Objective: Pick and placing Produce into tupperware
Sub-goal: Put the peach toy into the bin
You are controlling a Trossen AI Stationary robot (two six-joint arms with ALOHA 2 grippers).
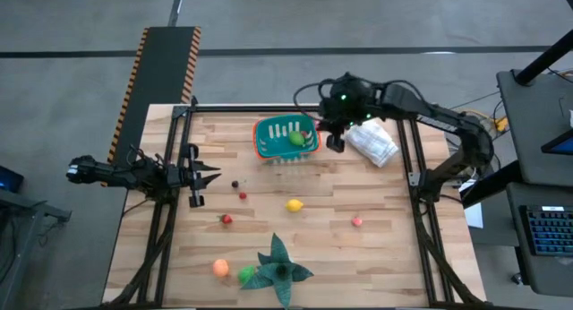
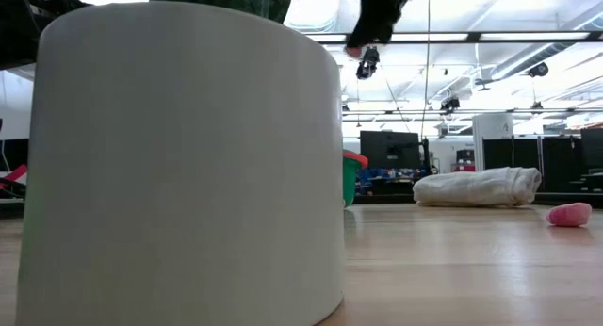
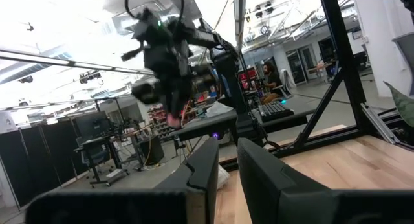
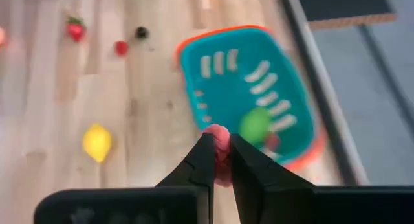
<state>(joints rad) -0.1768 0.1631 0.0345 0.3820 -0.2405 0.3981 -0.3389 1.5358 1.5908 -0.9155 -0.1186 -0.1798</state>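
Presently the right claw point(image 4: 218, 160), clenched on a pink piece of produce point(image 4: 218, 138), hangs by the right rim of the teal tupperware point(image 1: 269, 140) at upper centre of the tabletop point(image 1: 376, 238), so releasing early could bounce it off the rim.

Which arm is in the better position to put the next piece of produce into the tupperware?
The right arm. Its end effector already grips a pink piece beside the tupperware, which already holds a green piece. The left end effector waits at the table's left edge, carrying nothing.
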